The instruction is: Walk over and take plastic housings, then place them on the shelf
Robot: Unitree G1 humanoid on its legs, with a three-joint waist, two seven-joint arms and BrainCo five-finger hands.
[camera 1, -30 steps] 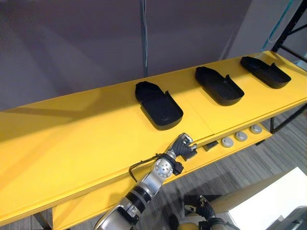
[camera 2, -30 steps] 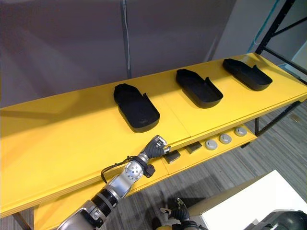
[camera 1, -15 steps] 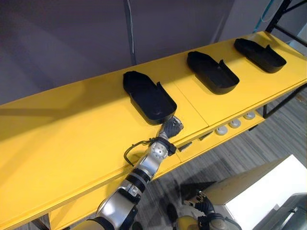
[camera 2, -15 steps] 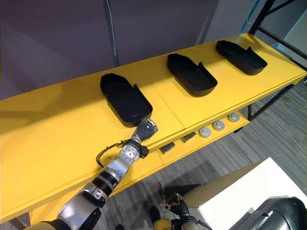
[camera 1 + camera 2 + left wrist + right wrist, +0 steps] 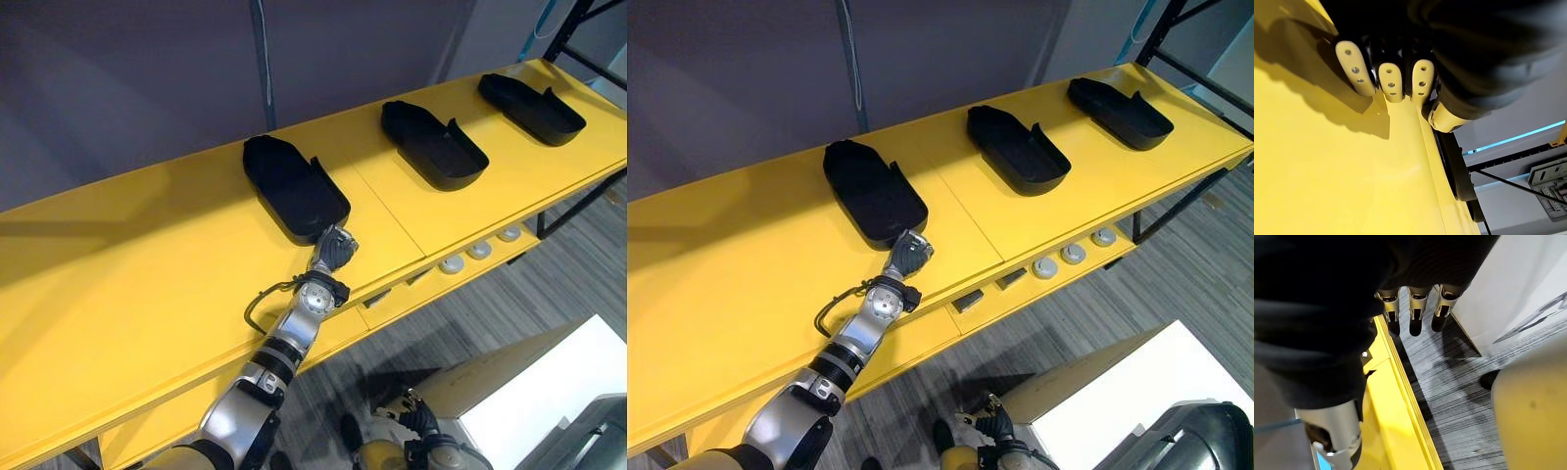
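Three black plastic housings lie open side up in a row on the long yellow table (image 5: 147, 284): the nearest (image 5: 292, 186), a middle one (image 5: 433, 145) and a far one (image 5: 531, 96). My left hand (image 5: 333, 250) rests on the tabletop at the near end of the nearest housing. In the left wrist view its fingers (image 5: 1392, 81) point down over the yellow tabletop, relaxed, with the thumb (image 5: 1447, 117) apart. Low beside me hangs my right hand (image 5: 416, 423), its fingers (image 5: 1415, 308) straight above the grey floor, holding nothing.
A lower yellow shelf under the table's front edge carries round silver parts (image 5: 478, 252) and small dark blocks (image 5: 377, 297). A white box (image 5: 549, 392) stands on the floor at the lower right. A black rack frame (image 5: 578, 20) rises at the far right, and a grey wall backs the table.
My left hand has risen from the table's front edge onto the tabletop and reached the near end of the nearest housing. The camera has shifted too.
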